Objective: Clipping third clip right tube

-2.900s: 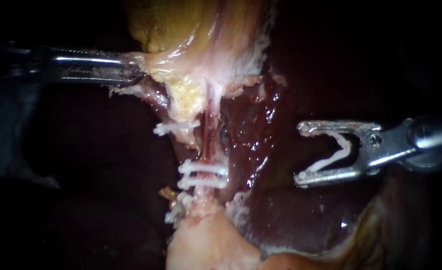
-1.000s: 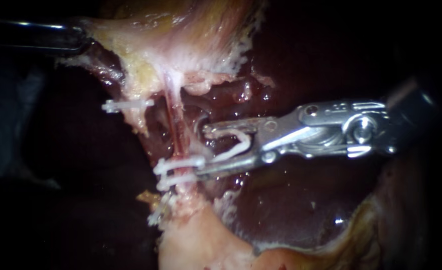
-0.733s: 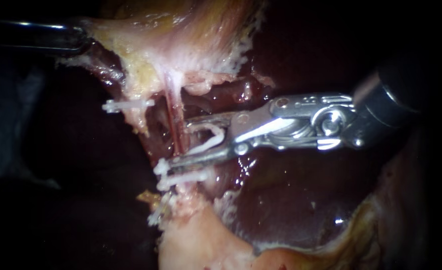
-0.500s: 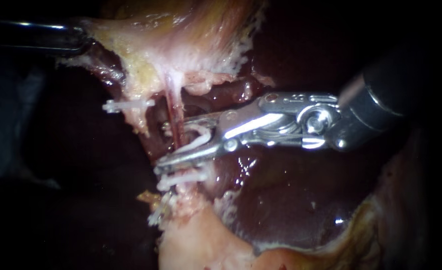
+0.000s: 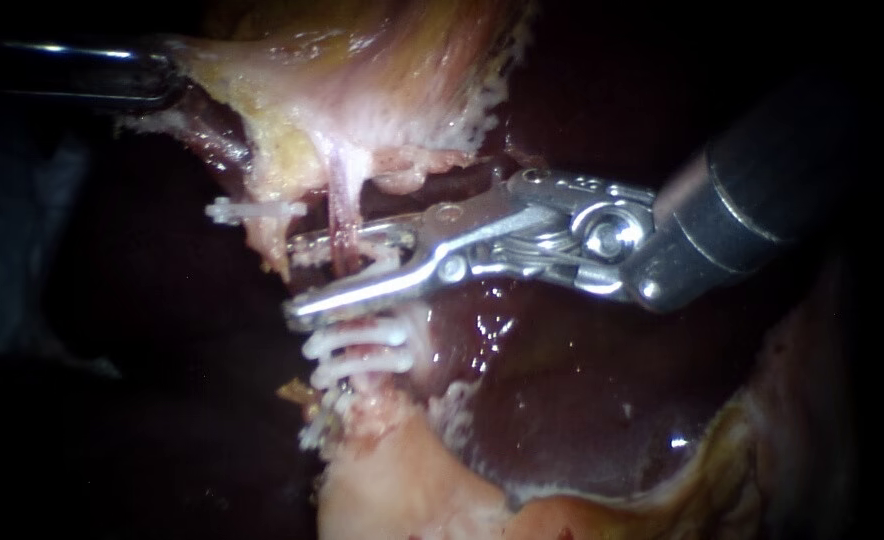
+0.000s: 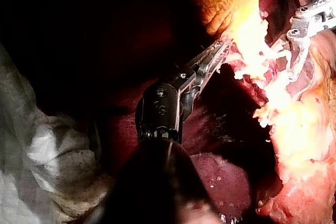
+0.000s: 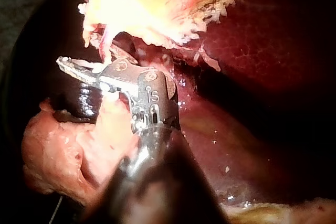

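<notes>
The right tube (image 5: 345, 225) is a thin red strand that runs down from the gallbladder (image 5: 362, 60). My right instrument (image 5: 292, 278) comes in from the right and straddles this tube, one jaw behind it and one in front. Between the jaws sits a white clip (image 5: 387, 262), touched by both. Two white clips (image 5: 357, 350) cross the tube just below the lower jaw. Another clip (image 5: 252, 210) sits on the left tube. My left instrument (image 5: 167, 78) is shut on the gallbladder's edge at the upper left, also seen in the left wrist view (image 6: 215, 56). The right wrist view shows the right instrument (image 7: 71, 66) against pale tissue.
Dark wet liver (image 5: 562, 400) lies under and to the right of the tubes. A pale lump of tissue (image 5: 392, 490) sits below the clipped stretch, with more clips (image 5: 322, 420) at its upper left edge. My right instrument's shaft (image 5: 762, 190) fills the upper right.
My right instrument has moved left until its jaws straddle the right tube, and the jaws stand a little closer together. The two lower clips now show fully. The left instrument holds still.
</notes>
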Motion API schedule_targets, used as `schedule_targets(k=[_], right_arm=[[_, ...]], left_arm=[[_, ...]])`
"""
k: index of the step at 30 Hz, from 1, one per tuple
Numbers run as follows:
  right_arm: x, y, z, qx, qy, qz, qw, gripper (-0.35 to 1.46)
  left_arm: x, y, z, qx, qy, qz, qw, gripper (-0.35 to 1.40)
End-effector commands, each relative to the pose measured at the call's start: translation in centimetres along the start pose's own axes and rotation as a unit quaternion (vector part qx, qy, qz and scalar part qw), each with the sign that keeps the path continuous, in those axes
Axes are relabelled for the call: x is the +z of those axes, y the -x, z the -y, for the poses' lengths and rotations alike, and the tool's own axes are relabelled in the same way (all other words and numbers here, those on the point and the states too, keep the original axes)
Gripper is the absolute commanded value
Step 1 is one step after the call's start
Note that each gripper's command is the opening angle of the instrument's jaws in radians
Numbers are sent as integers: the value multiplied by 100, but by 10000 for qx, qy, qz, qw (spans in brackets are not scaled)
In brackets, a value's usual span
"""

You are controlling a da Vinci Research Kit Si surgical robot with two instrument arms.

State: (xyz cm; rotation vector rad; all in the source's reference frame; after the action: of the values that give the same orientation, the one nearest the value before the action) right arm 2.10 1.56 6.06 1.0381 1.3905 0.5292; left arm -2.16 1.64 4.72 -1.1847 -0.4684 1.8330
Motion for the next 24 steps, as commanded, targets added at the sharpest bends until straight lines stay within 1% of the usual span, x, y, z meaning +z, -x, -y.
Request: schedule_targets(k=[1, 6, 11, 19, 24], right_arm=[[0, -2, 1, 25, -44, -32, 10000, 46], [0, -9, 11, 136, -310, -146, 9993, 45], [4, -16, 20, 198, -480, -247, 9983, 45], [9, -27, 35, 276, -694, -303, 9967, 44], [11, -29, 41, 314, -718, -299, 9965, 43]], left_arm=[[0, 0, 0, -1, -2, 0, 10000, -35], [0, 0, 1, -1, -2, 0, 10000, -35], [0, 0, 1, -2, -6, -1, 10000, -35], [1, 0, 2, -2, -7, -1, 10000, -35], [1, 0, 2, -2, -8, -2, 10000, -35]])
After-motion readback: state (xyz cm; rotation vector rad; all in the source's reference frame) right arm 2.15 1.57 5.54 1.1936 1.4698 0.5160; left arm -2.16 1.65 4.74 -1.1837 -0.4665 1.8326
